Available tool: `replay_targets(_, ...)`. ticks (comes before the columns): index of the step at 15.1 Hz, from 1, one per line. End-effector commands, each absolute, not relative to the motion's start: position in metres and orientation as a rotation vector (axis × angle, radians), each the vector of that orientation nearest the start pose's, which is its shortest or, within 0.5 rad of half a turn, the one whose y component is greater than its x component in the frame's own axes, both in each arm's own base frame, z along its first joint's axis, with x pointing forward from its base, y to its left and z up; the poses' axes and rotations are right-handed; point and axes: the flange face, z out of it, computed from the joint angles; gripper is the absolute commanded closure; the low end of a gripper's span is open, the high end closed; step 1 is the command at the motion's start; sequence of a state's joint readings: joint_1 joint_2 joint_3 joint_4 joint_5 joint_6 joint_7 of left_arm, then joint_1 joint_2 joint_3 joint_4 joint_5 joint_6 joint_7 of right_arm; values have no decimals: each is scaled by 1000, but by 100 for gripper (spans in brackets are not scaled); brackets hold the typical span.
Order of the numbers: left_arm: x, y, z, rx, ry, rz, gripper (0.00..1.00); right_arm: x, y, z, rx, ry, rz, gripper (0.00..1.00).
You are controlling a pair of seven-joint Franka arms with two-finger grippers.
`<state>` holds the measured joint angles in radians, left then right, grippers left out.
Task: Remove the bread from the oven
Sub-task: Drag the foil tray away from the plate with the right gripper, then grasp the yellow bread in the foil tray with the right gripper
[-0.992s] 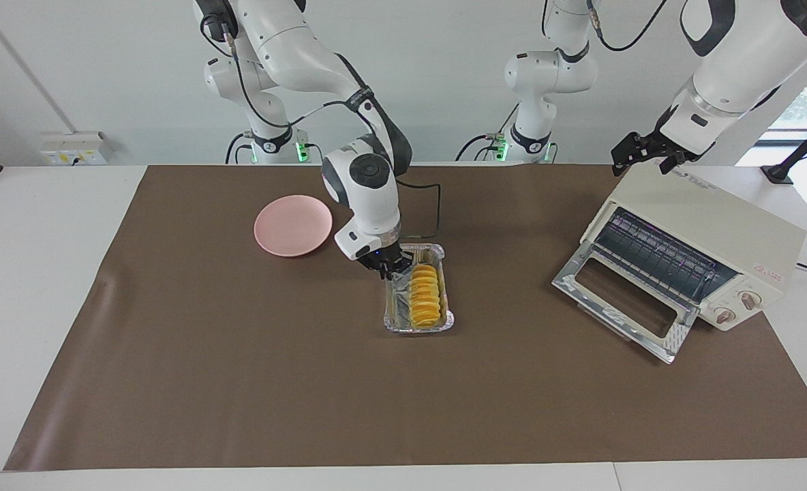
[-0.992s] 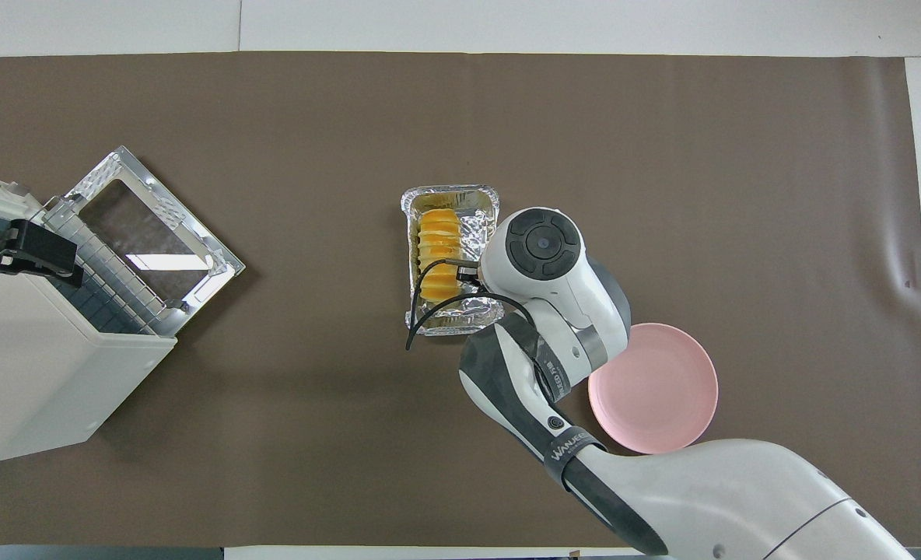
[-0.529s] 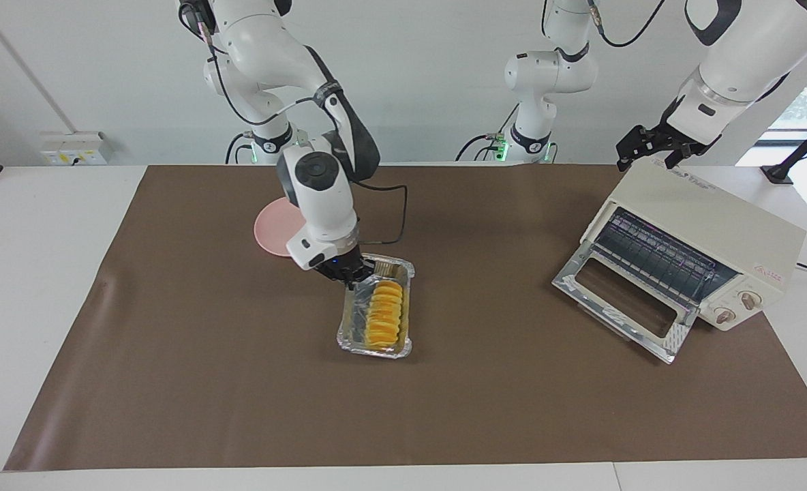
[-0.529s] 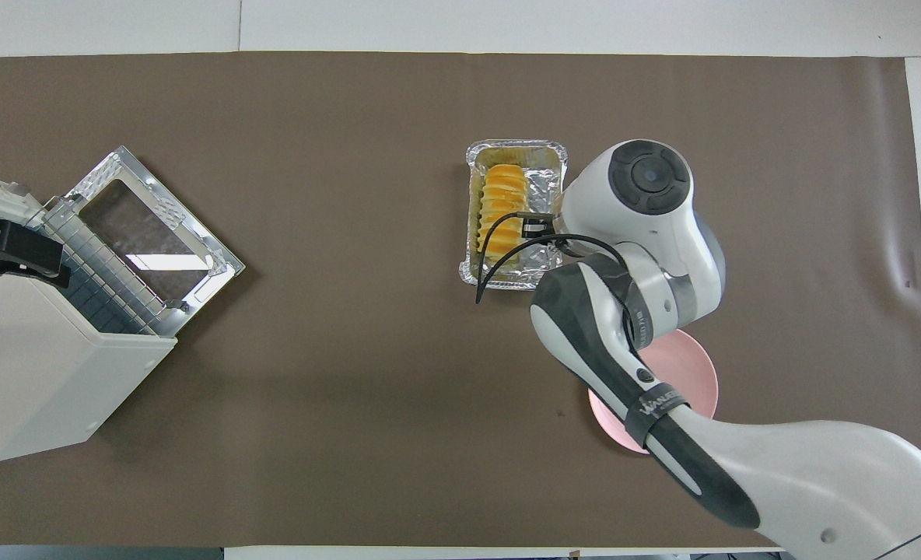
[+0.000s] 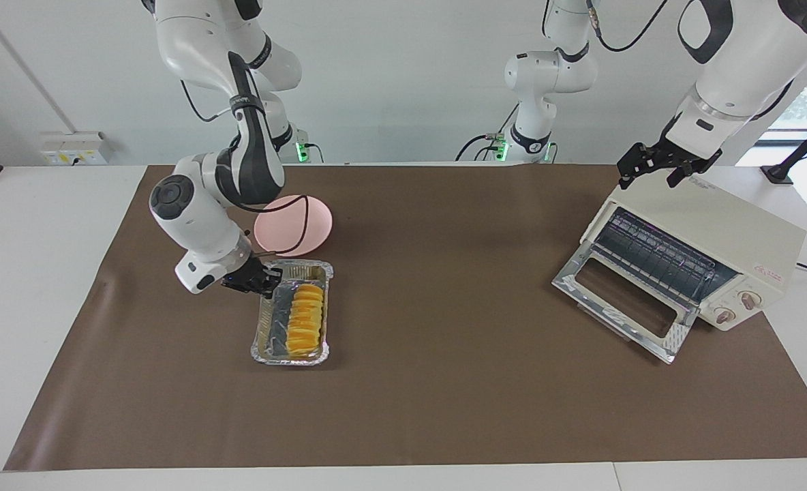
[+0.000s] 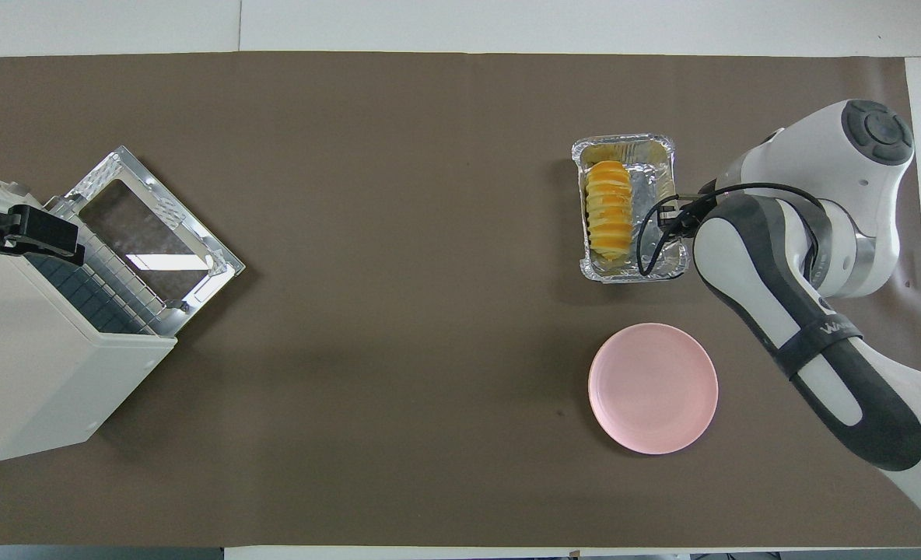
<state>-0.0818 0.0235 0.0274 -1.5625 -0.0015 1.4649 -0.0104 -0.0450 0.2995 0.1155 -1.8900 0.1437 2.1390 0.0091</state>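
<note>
The golden ridged bread point(image 5: 306, 312) lies in a crinkled foil tray point(image 5: 291, 358), low over the mat toward the right arm's end. My right gripper point(image 5: 267, 281) is shut on the tray's long rim. In the overhead view the bread point(image 6: 610, 210) sits in the tray point(image 6: 632, 272), with the right gripper point(image 6: 672, 218) at its side. The cream oven point(image 5: 717, 225) stands toward the left arm's end, its glass door point(image 5: 621, 303) folded down and its wire rack bare. My left gripper point(image 5: 649, 179) hangs open over the oven's top edge. The oven point(image 6: 33, 365) and left gripper point(image 6: 40, 243) also show in the overhead view.
A pink round plate point(image 5: 301, 221) lies on the brown mat point(image 5: 444, 409), nearer to the robots than the tray; it also shows in the overhead view point(image 6: 653, 387). The right arm's elbow hangs partly over the plate in the facing view.
My right gripper has carried the foil tray with the bread from the mat's middle toward the right arm's end. The left gripper has stayed over the oven.
</note>
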Motion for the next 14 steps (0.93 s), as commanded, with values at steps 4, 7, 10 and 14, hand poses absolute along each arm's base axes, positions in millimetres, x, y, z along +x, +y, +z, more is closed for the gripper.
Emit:
replay_targets(4, 540, -31, 612, -3119, 100, 143, 0, 588, 22, 329, -2984, -32, 15, 100)
replay_targets(7, 538, -26, 616, -3120, 83, 136, 0, 596, 28, 351, -2991, -51, -10, 0)
replay_targets(10, 538, -22, 616, -3121, 71, 134, 0, 607, 33, 382, -3017, -65, 19, 0)
replay_targets(14, 538, -23, 616, -3121, 71, 134, 0, 614, 78, 384, -3054, -49, -23, 0)
